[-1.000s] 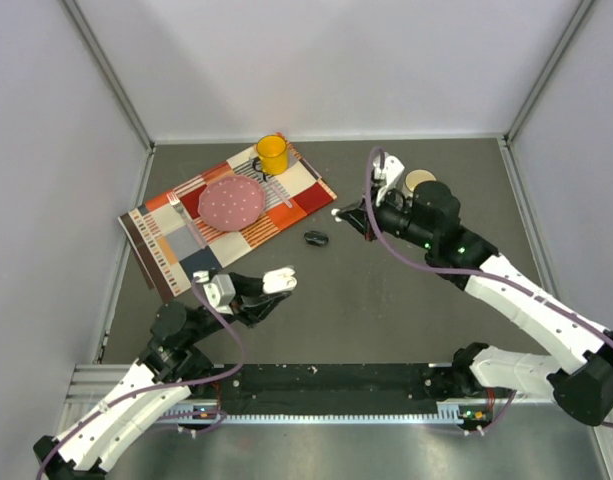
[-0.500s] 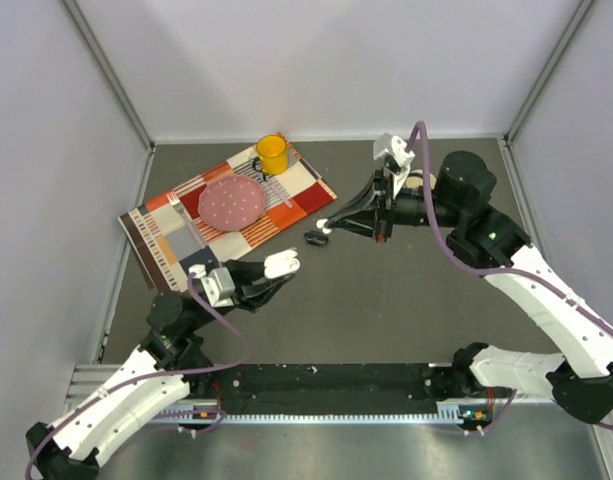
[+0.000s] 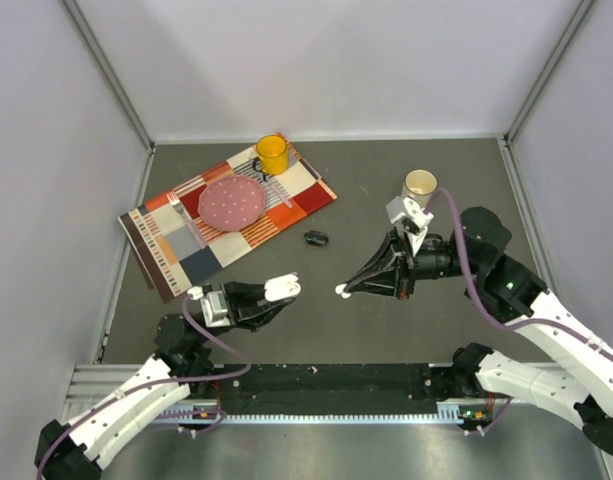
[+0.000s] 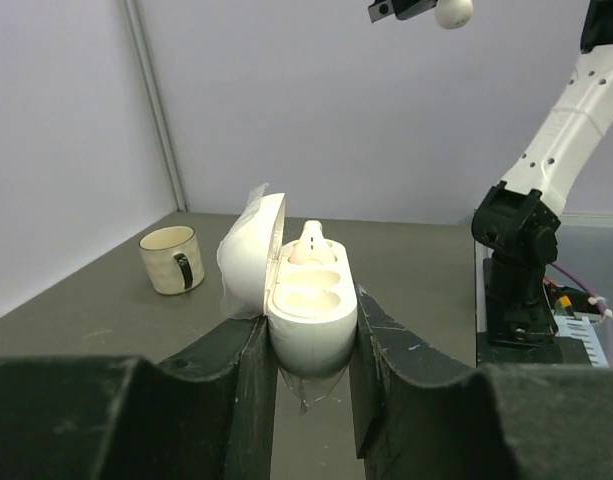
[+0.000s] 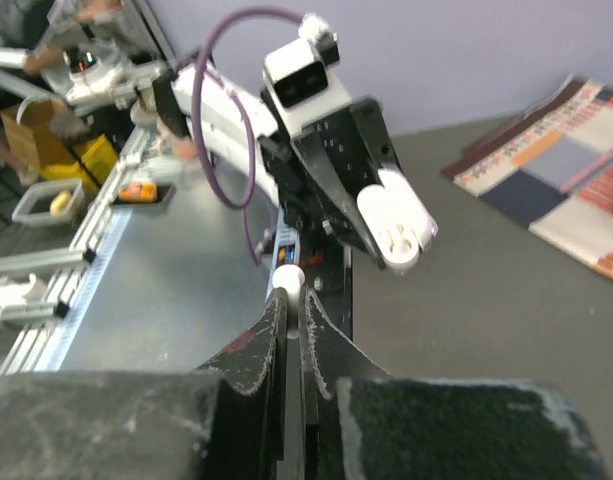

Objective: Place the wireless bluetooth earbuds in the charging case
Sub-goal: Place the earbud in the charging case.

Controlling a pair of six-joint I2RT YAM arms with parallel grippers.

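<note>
My left gripper (image 3: 274, 293) is shut on an open white charging case (image 4: 311, 310), lid tipped to the left. One white earbud (image 4: 312, 244) sits in the case's far slot; the near slot is empty. My right gripper (image 3: 347, 290) is shut on another white earbud (image 5: 288, 278), held in the air just right of the case (image 3: 281, 287). That bud also shows at the top of the left wrist view (image 4: 453, 12). In the right wrist view the case (image 5: 396, 218) lies just beyond my fingertips. A black oval case (image 3: 316, 238) lies on the table. No black buds are in view.
A patchwork placemat (image 3: 176, 245) at the back left carries a pink plate (image 3: 231, 201), a fork and a yellow mug (image 3: 272, 154). A beige cup (image 3: 419, 184) stands at the back right, behind my right arm. Grey walls close in the table.
My right gripper has come from beside the black case toward the front, with the white earbud in it, to just right of the white case. The left gripper shifted only slightly.
</note>
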